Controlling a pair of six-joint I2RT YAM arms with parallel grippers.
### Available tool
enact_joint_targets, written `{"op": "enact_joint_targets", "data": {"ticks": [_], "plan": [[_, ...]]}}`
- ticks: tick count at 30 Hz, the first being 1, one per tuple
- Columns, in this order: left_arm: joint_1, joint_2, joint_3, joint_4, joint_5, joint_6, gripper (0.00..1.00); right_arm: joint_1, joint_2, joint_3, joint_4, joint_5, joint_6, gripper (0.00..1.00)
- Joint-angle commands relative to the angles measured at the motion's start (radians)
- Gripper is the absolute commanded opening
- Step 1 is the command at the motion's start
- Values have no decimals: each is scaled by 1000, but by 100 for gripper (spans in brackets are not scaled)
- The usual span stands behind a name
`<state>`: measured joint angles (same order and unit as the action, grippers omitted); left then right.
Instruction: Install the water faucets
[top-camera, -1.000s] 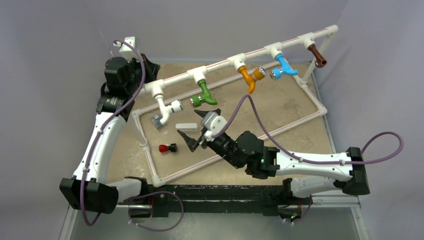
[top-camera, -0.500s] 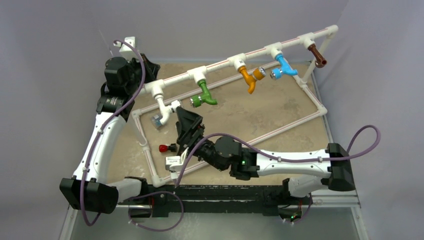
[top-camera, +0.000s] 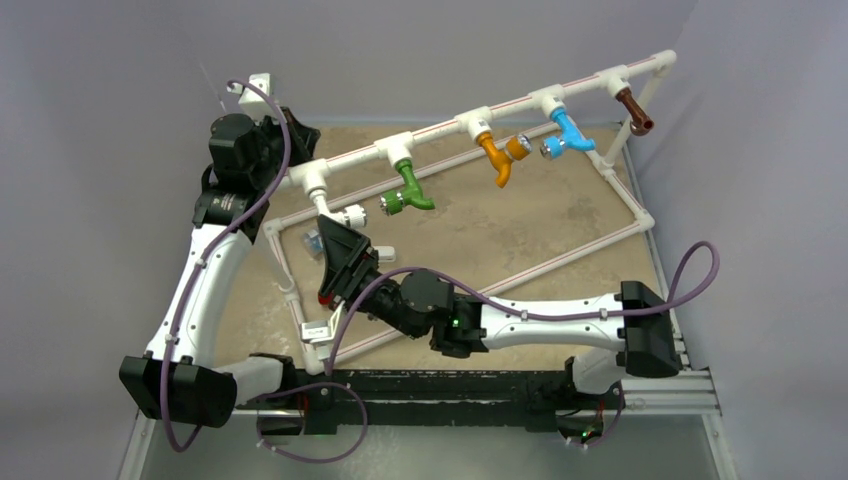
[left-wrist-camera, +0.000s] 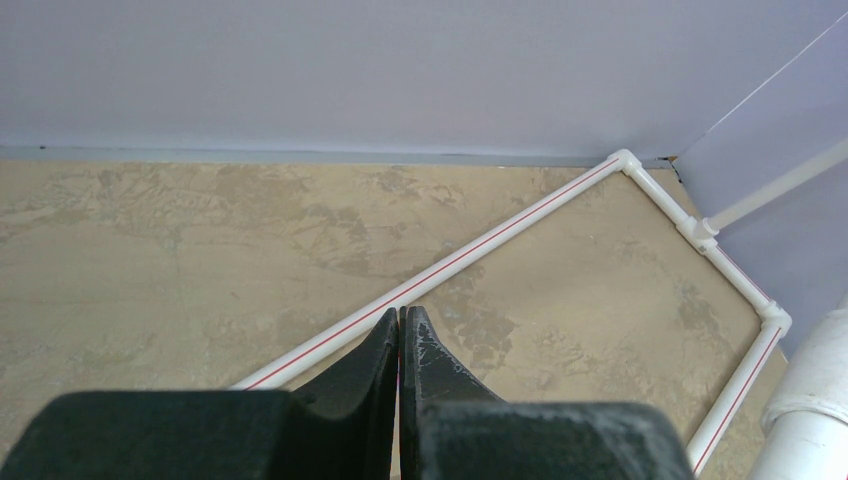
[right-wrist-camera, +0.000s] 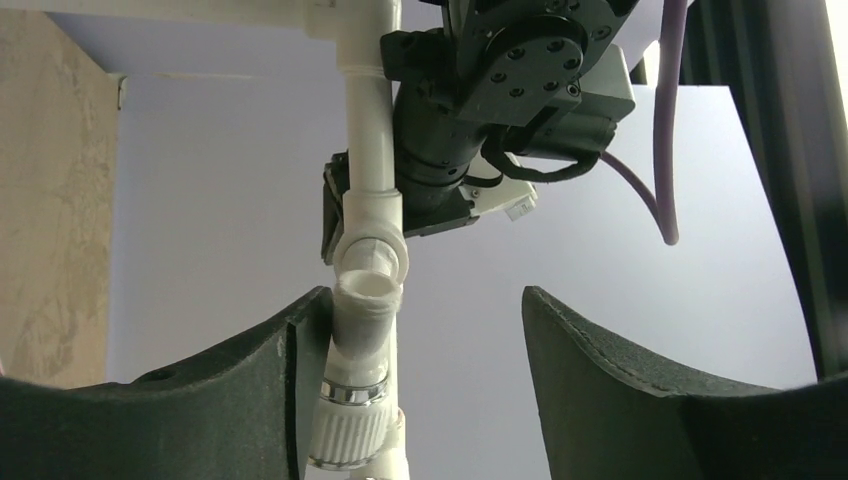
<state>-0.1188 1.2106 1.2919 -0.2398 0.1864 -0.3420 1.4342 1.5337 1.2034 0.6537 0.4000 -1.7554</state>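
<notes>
Our right gripper (right-wrist-camera: 420, 300) stands released, its jaws wide apart and clamped on nothing. In the right wrist view the white faucet (right-wrist-camera: 362, 335) sits inside that gap, right up against one finger (right-wrist-camera: 250, 370) and well apart from the other. We cannot tell whether the near finger actually touches it. The faucet's top end meets a white fitting (right-wrist-camera: 372, 255) on the pipe above it, and its silvery ring and ribbed end show lower down.

From above, this gripper reaches in from the right, just below the white faucet (top-camera: 342, 212), which hangs at the left end of the raised rail (top-camera: 440, 135).

Our left gripper (left-wrist-camera: 400, 335) is clenched, its black fingers pressed flat together with nothing between them. It hovers above the tan table (left-wrist-camera: 180, 260), and below it runs a bar of the white frame (left-wrist-camera: 480, 250) lying on the table.

Further along the rail we see the green faucet (top-camera: 408, 190), the orange faucet (top-camera: 497, 155), the blue faucet (top-camera: 567, 135) and the brown faucet (top-camera: 633, 108), each hanging from its own fitting.
</notes>
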Motion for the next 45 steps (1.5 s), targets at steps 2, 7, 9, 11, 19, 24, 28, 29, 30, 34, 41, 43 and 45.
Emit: {"op": "enact_joint_targets", "data": {"ticks": [2, 7, 9, 11, 19, 24, 28, 29, 30, 34, 41, 43, 45], "plan": [[-8, 36, -57, -154, 27, -12, 0, -9, 10, 67, 53, -7, 8, 66], [-9, 37, -57, -155, 27, -12, 0, -29, 20, 79, 25, 11, 72, 52], [-9, 37, -57, -155, 26, -12, 0, -40, 24, 79, 23, 21, 99, 47], [-9, 37, -57, -154, 27, -12, 0, -50, 25, 78, 19, 20, 135, 41], [-9, 39, -57, -154, 29, -12, 0, -85, 30, 88, 57, -2, 399, 1], [-9, 38, -57, -154, 26, -12, 0, -93, 11, 90, 148, -25, 764, 0], [-9, 38, -57, -154, 28, -12, 0, -99, -23, 41, 306, -5, 1184, 0], [-8, 38, -57, -154, 27, -12, 0, -101, -35, 21, 352, 11, 1301, 0], [-9, 38, -57, -154, 27, -12, 0, -102, -40, 0, 401, 32, 1407, 0], [-9, 39, -57, -155, 28, -12, 0, -108, -42, -64, 526, 150, 1918, 0], [-9, 37, -57, -154, 28, -12, 0, -109, -12, -132, 661, 306, 2468, 0], [-8, 36, -57, -154, 30, -12, 0, -108, 5, -100, 658, 282, 2457, 0], [-10, 37, -57, -154, 33, -12, 0, -106, 19, -73, 651, 254, 2417, 0]]}}
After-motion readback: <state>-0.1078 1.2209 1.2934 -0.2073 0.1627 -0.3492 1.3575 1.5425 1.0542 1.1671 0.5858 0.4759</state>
